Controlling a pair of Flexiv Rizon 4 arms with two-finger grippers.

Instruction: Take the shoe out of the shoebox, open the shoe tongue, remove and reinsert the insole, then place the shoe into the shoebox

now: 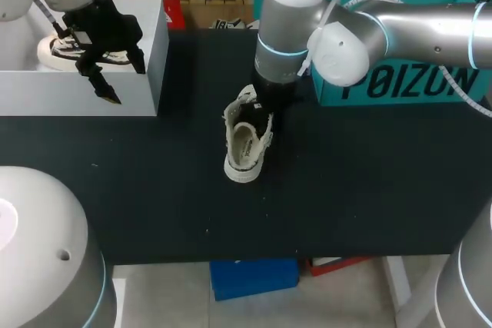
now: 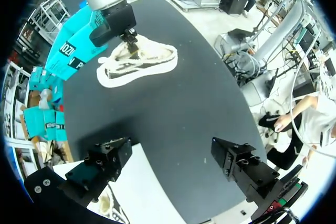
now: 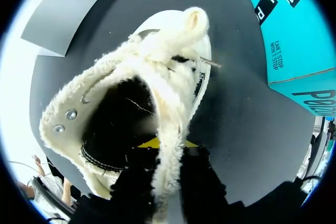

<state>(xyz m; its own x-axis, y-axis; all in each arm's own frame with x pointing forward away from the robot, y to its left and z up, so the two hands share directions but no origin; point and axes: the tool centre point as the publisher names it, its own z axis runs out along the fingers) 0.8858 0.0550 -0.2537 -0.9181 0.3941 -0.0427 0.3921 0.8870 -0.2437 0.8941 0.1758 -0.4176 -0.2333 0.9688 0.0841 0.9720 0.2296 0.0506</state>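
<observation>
Head view first. Near the middle of the black table (image 1: 369, 190), a white fleece-lined shoe (image 1: 244, 147), out of the shoebox (image 1: 77, 99) and well apart from it, fleecy opening in sight. Down onto the shoe's far end, the right gripper (image 1: 267, 109), its arm coming in from the right; fingers hidden here by the wrist. At the table's far left, the white shoebox, with a second shoe (image 1: 63, 50) lying inside. Above that box's front wall, the left gripper (image 1: 121, 74), black fingers spread, nothing between them. At the far right, a teal box (image 1: 400, 86).

Left wrist view next. Own fingers (image 2: 105, 161) wide apart and holding nothing (yellow tips not showing here), over the shoebox edge (image 2: 149, 192) and the table beyond. Well ahead, the shoe (image 2: 139, 64) on the dark surface, with the right gripper (image 2: 129, 38) set down into its fleecy upper part. Beside that, the teal box (image 2: 73, 51).

Right wrist view last. Close under the camera, the shoe (image 3: 126, 114), dark inside, metal eyelets along one fleecy edge. Between the right gripper's (image 3: 167, 153) two black fingers (image 3: 202, 177), a strip of the shoe's fleece, pinched from both sides, a yellow tip just showing behind it. Whether tongue or collar, hard to tell. Ahead of the shoe, a corner of the shoebox (image 3: 68, 9); off to one side, the teal box (image 3: 294, 35).
</observation>
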